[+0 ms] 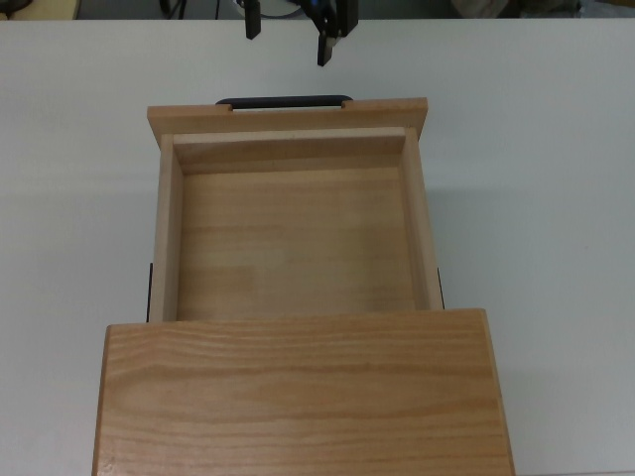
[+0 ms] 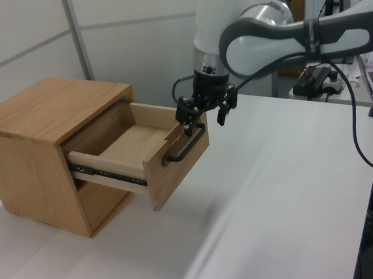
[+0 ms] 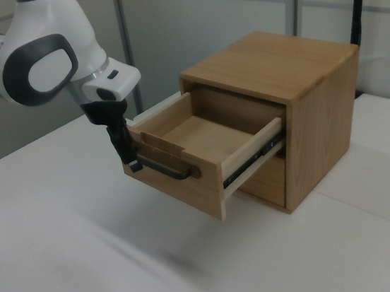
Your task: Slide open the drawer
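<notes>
Cabinet (image 1: 298, 392) with bold grain fills the near edge of the top view, standing on the white table (image 1: 556, 198). Beyond it the drawer (image 1: 293, 243) is pulled well out, its inside bare, side rail (image 2: 107, 175) showing in the left view. Its black handle (image 1: 285, 101) lies along the far front panel. Farther off, the gripper (image 1: 296, 40) hangs above the handle, fingers (image 2: 186, 116) spread apart, holding nothing.
</notes>
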Tool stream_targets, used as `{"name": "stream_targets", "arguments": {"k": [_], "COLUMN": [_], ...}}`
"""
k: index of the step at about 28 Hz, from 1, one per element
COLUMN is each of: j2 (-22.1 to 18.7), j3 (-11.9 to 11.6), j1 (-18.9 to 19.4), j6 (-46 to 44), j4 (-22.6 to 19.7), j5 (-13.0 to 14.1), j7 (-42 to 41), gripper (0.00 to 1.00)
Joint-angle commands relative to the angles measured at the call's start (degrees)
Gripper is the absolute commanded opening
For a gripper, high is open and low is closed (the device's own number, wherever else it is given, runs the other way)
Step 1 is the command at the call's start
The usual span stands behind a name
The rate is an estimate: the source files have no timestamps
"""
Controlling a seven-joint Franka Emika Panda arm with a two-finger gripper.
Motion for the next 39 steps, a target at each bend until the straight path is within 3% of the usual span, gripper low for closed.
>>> {"name": "stream_targets", "arguments": {"k": [1, 12, 39], "j2": [0.5, 1.4, 3.9], "j3": [-1.0, -2.2, -3.1], "j1": [0.1, 0.1, -0.6], "j6": [-5.8, -21.4, -23.6], "j4": [2.7, 8.2, 12.7], "j5": [1.4, -0.3, -1.0], "j7": [-15.1, -39.1, -41.9], "gripper": [1.00, 1.00, 1.00]}}
